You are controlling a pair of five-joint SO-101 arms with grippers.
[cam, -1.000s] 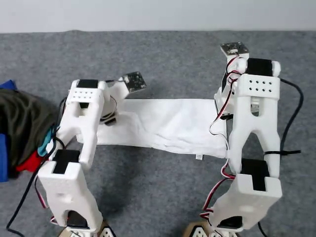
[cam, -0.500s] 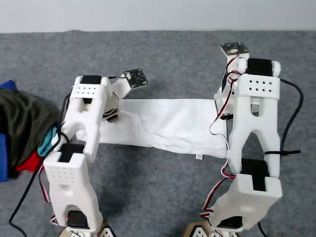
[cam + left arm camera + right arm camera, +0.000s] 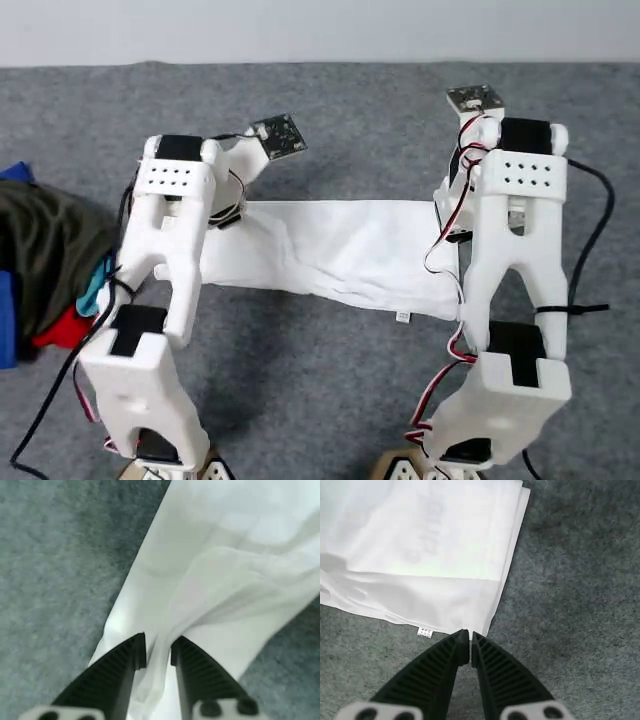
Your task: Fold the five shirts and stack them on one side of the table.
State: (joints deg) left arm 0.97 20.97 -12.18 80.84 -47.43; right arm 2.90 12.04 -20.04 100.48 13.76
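A white shirt lies as a long folded strip across the grey table, between the two arms. My left gripper is at the strip's left end, part open around a raised fold of the white shirt that shows between its fingers. At the right end, my right gripper is shut with its tips well above the white shirt, which shows a small label. In the high view both grippers sit under their own arms.
A loose pile of shirts in dark olive, red, blue and teal lies at the table's left edge. Grey carpet-like table surface stretches bare behind the shirt. The arm bases stand at the near edge.
The left arm's wrist has risen a little. The right arm has not moved.
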